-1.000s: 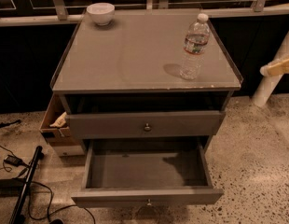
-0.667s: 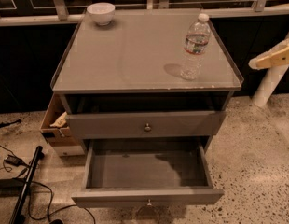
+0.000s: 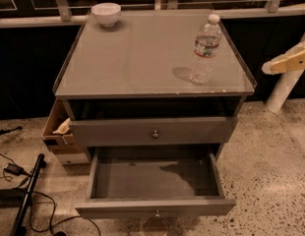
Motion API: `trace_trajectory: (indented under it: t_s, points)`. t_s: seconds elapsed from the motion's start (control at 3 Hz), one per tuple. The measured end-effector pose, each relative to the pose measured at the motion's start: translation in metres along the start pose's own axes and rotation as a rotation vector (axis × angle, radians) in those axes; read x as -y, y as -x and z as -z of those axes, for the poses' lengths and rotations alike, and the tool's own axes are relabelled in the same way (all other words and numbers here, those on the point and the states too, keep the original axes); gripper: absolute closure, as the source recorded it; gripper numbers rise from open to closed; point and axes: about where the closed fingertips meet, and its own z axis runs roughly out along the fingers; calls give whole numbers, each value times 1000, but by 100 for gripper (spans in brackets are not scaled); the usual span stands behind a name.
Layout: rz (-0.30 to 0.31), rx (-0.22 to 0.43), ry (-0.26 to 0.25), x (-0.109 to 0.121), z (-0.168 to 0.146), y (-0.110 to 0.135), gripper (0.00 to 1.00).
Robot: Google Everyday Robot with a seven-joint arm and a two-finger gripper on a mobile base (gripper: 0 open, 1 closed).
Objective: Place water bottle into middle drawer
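- The water bottle point(image 3: 205, 50) stood upright on the cabinet top point(image 3: 137, 58), toward 4 o'clock from the top's centre and near its right edge. We saw a white cap and a printed label band.
- The middle drawer point(image 3: 155, 178) was pulled out at 6 o'clock in the view, directly below the cabinet top. Its grey floor was in plain sight, with a shadow across the right part.
- The bottle was therefore on the top, not in the drawer.
- The upper drawer point(image 3: 152, 131), with a round knob point(image 3: 155, 134), sat well behind the lower drawer's front, with a dark gap above it.
- The gripper point(image 3: 289, 62) hung at 3 o'clock in the view, off the cabinet's right side and well apart from the bottle. It held nothing. It stood fully open.
- A white bowl point(image 3: 106, 14) rested at the top's 11 o'clock corner, far from the bottle.
- A cardboard box point(image 3: 59, 132) stood on the speckled floor point(image 3: 270, 171) at 9 o'clock of the cabinet, just beside it.
- Black cables point(image 3: 24, 191) lay at 8 o'clock.
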Motion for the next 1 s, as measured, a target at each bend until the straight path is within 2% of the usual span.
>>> trace_trajectory:
  t_s: [0.33, 0.67, 1.0]
  points:
    - [-60, 41, 77, -13, -11, 12, 0]
    - [-100, 80, 103, -20, -28, 17, 0]
    - [-110, 106, 98, -22, -52, 16, 0]
